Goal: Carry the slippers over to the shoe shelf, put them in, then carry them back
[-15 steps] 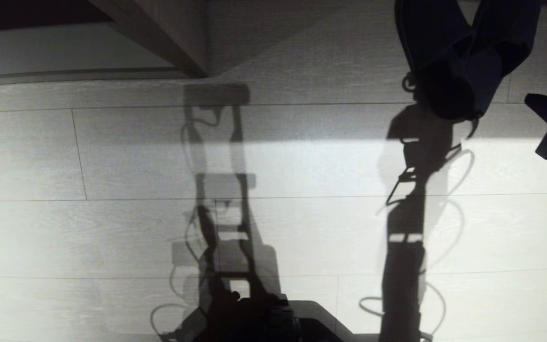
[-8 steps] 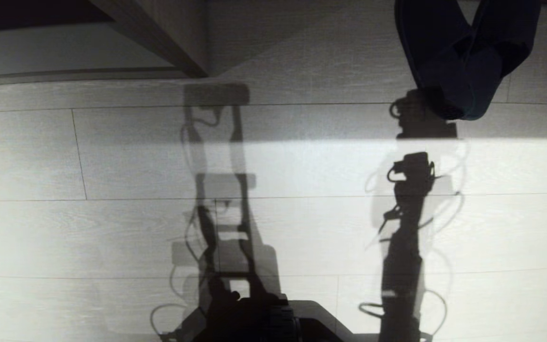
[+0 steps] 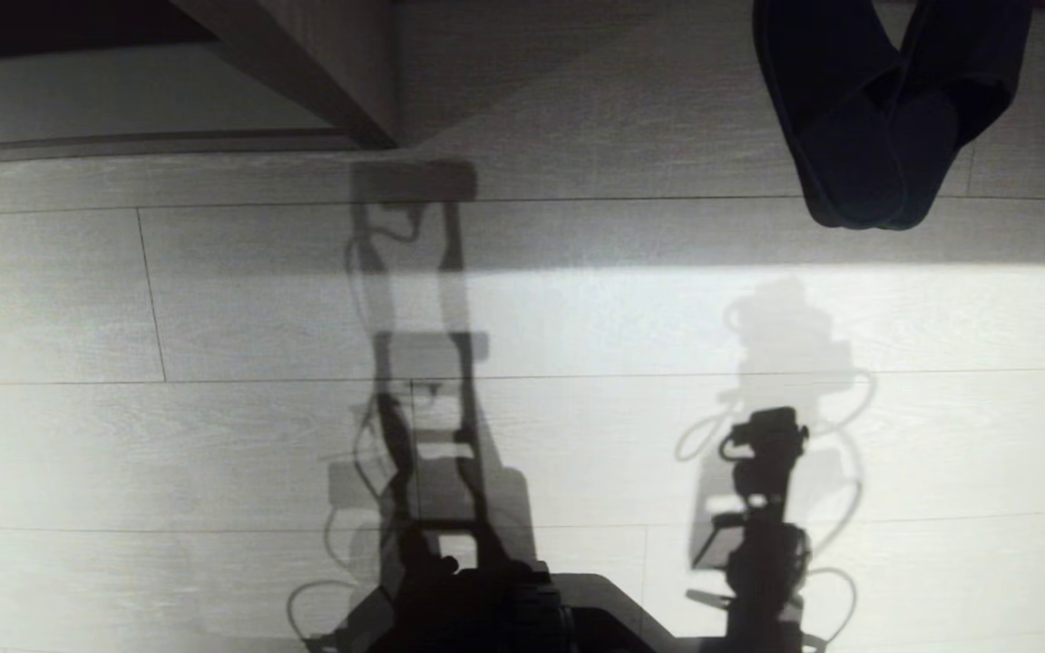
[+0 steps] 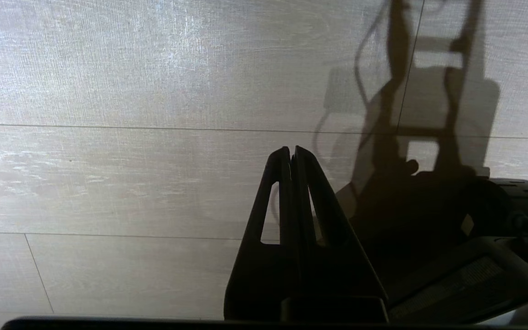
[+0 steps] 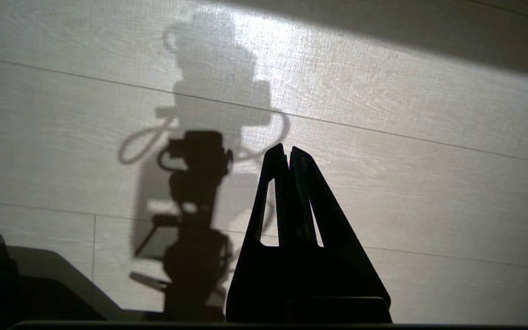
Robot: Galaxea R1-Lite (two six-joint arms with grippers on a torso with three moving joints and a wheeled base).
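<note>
Right gripper (image 5: 289,153) seen from behind, fingers pressed together tip to tip, nothing held between them. Pale plank floor (image 5: 406,137) below, sunlit, crossed by thin seams. Arm shadow (image 5: 195,192) with cable loops cast beside the gripper. Dark band of shade along the far edge.

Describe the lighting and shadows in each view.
Head view: a bright sunlit band crosses the floor, carrying sharp shadows of the robot; the slippers sit near-black in shade. Left wrist view: the shut left gripper is silhouetted. Right wrist view: the shut right gripper is backlit beside an arm's shadow.
</note>
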